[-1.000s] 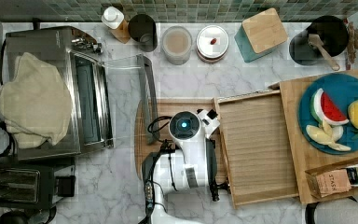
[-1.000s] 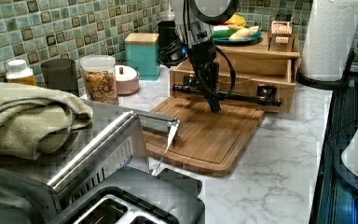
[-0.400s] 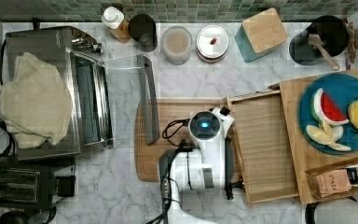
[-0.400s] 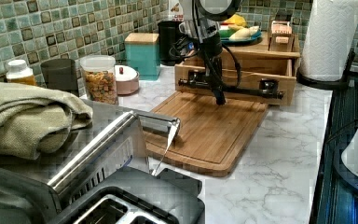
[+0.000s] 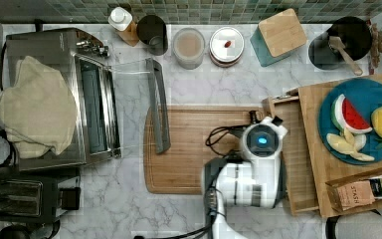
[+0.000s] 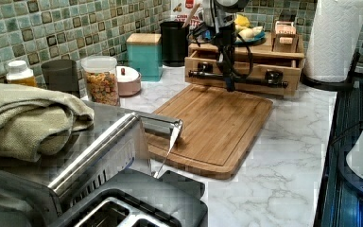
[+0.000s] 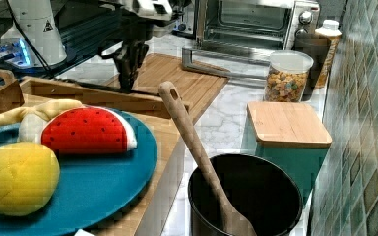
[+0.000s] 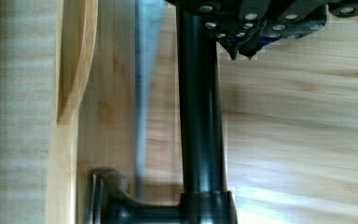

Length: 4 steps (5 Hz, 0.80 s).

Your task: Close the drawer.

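Your gripper (image 6: 229,86) hangs at the black handle bar (image 6: 238,78) of the drawer (image 6: 246,66), which stands slightly out from the wooden cabinet (image 6: 283,49) behind it. The cutting board (image 6: 212,125) lies just before the gripper. Whether its fingers grip the bar, you cannot tell.

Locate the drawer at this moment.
In the top view, the drawer sticks out slightly toward the top view's left from under the wooden stand holding the blue plate, beside the cutting board.

Top view looks straight down; side views (low, opposed) share the drawer (image 6: 246,71).
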Available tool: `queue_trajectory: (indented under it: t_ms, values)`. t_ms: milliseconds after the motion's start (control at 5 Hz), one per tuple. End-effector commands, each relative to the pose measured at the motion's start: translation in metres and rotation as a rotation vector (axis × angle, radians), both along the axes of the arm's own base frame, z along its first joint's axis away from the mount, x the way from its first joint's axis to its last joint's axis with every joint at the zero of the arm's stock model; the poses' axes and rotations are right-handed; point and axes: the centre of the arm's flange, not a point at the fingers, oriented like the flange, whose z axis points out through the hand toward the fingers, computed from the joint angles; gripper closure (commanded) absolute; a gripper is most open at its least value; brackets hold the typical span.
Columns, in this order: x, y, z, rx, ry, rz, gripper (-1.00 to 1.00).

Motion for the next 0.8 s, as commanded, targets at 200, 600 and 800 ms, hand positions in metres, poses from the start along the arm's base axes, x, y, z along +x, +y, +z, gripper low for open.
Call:
queue_trajectory:
  t_ms: [200,600,800]
  values:
    - [0.016,-0.215,0.062,-0.110,-0.244,0.058,1.00]
    - [0.018,-0.221,0.088,-0.225,-0.215,0.005,1.00]
    - [0.019,-0.219,0.098,-0.186,-0.194,-0.016,1.00]
